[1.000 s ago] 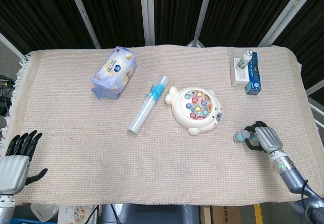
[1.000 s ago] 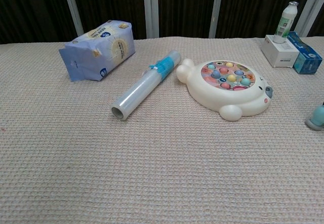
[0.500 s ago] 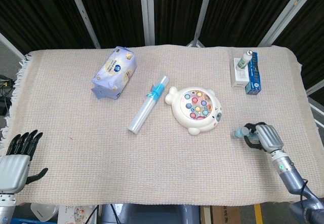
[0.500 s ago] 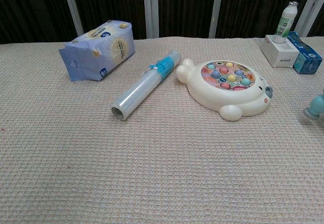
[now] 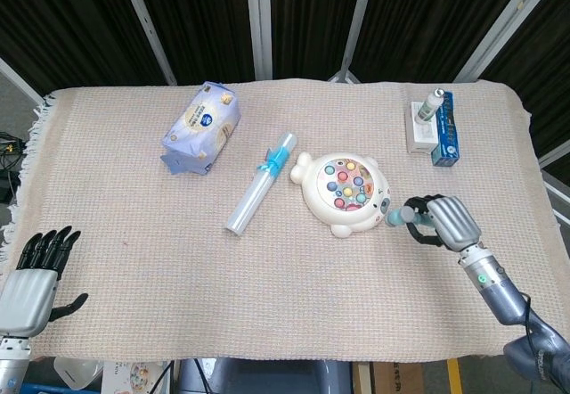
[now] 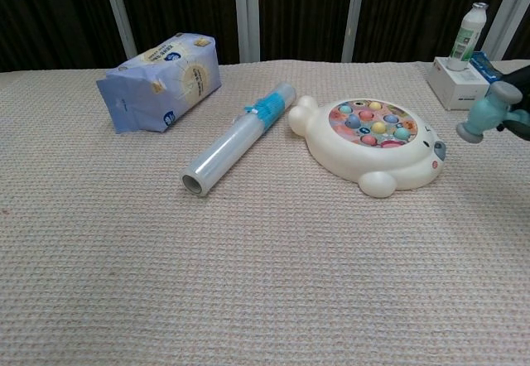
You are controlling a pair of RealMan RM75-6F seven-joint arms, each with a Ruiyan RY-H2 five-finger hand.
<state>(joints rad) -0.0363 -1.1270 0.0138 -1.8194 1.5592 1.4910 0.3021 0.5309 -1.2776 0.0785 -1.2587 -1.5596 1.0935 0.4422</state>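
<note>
Teal toy hammer (image 6: 483, 113), one, in right robot hand (image 5: 443, 220)

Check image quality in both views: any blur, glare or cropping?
Head view: even light, sharp, no glare. Chest view: toy hammer slightly soft at the right edge, right hand nearly cropped out there; faint sheen on the film roll.

Right hand (image 5: 443, 222), lower right of the head view: silver-grey shell over the back, black fingers (image 5: 415, 207). Its forearm is a grey metallic tube with a small green indicator light. Left hand (image 5: 28, 278), lower left corner: matching silver-grey shell, black segmented fingers (image 5: 51, 244), black thumb.
</note>
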